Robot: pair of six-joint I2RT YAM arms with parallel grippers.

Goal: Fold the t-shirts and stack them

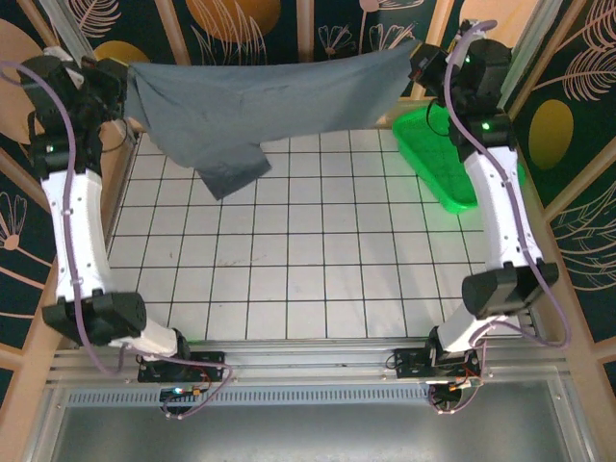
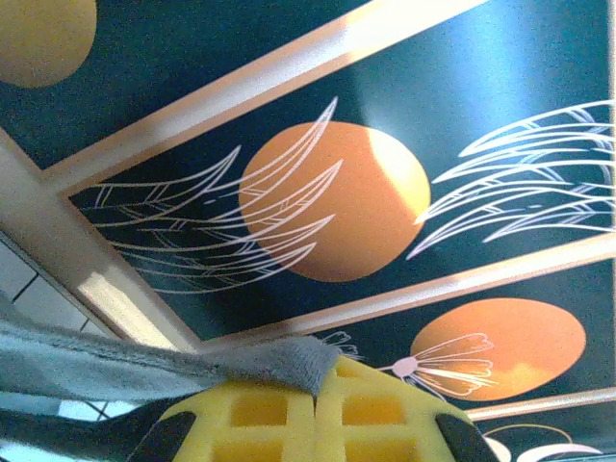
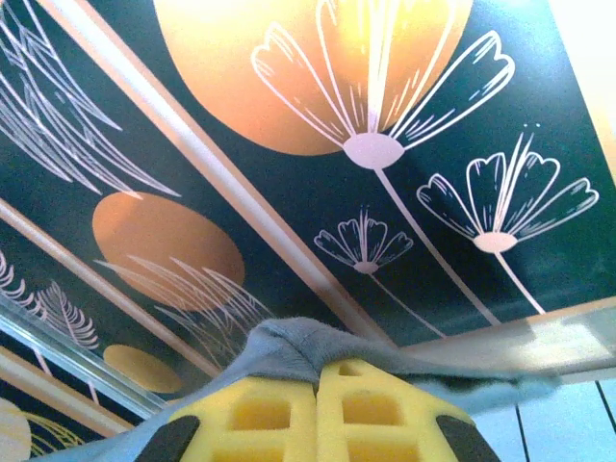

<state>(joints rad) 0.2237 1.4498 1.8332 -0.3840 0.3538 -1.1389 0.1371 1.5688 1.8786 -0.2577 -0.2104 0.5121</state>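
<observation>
T-shirt [image 1: 260, 106] hangs stretched over the far side of the table [image 1: 318, 269], each end pinched in the clamped left gripper [image 2: 318, 380] and right gripper [image 3: 316, 375]; spreading step in hand, next move probably lowering it flat.

Robot lab cell, white tiled table [image 1: 318, 279], aluminium frame rail [image 1: 308, 364] along near edge, dark floral wall panels [image 2: 481, 87].

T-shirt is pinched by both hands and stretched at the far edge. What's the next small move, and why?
Probably lower both hands together toward the near side, laying the t-shirt flat on the tiled table. The left hand and right hand each pinch an edge, and the cloth hangs stretched in the air with a sleeve dangling, so no fold can begin.
</observation>
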